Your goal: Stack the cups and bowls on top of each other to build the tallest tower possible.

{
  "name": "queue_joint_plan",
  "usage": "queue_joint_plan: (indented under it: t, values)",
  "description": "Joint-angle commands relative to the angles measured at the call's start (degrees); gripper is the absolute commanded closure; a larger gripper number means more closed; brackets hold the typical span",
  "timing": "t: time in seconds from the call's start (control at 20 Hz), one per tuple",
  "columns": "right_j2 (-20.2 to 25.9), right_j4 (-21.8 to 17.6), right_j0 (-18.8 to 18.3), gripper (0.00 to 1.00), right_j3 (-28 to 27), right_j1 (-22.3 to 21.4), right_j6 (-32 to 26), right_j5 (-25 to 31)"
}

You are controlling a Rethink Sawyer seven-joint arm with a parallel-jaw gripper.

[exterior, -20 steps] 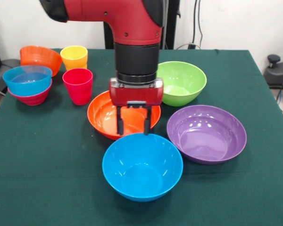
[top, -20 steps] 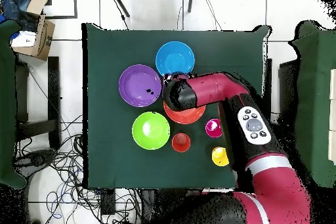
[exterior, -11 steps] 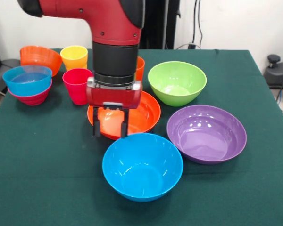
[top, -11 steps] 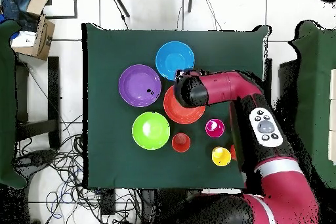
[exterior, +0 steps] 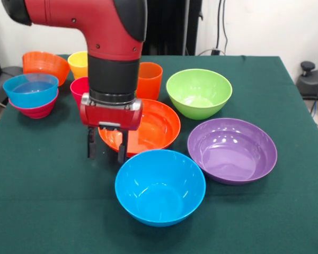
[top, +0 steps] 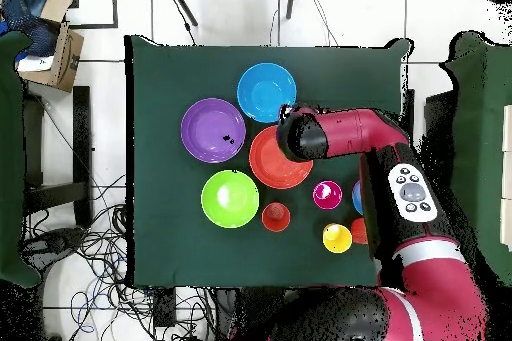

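My gripper (exterior: 106, 152) is open and hangs low at the left rim of the large orange bowl (exterior: 155, 126). One finger (exterior: 90, 149) is outside the rim and the other is just in front of it. The blue bowl (exterior: 160, 186) sits just in front, with the purple bowl (exterior: 232, 150) and the lime green bowl (exterior: 199, 92) to the right. An orange cup (exterior: 149, 79) stands behind the orange bowl. The red cup (exterior: 78, 87) and yellow cup (exterior: 77, 61) are partly hidden by the arm. In the overhead view the arm (top: 330, 135) covers the gripper.
At the far left a translucent blue bowl (exterior: 31, 89) rests inside a magenta bowl (exterior: 34, 110), with a translucent orange bowl (exterior: 44, 64) behind them. The table's left edge runs close beside them. Green cloth (exterior: 47, 180) lies bare at the front left.
The gripper has travelled left in the front view, from above the orange bowl's middle to its left rim. The orange cup has come into sight. No bowl or cup moved.
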Motion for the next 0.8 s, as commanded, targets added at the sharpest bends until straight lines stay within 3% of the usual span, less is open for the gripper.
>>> queue_joint_plan:
  t: [0.05, 0.6, 0.75, 0.8]
  values:
    - [-2.75, -3.5, 2.41, 0.0, -6.53, 7.5, -2.39, 3.31]
    - [-3.65, -3.0, 3.02, 0.0, -7.21, 8.84, -3.31, 1.81]
    - [-2.45, -2.58, 1.49, 0.0, -2.4, 5.98, -5.29, 1.21]
    - [-1.17, -2.12, 0.13, 0.0, 1.58, 3.46, -6.86, 0.98]
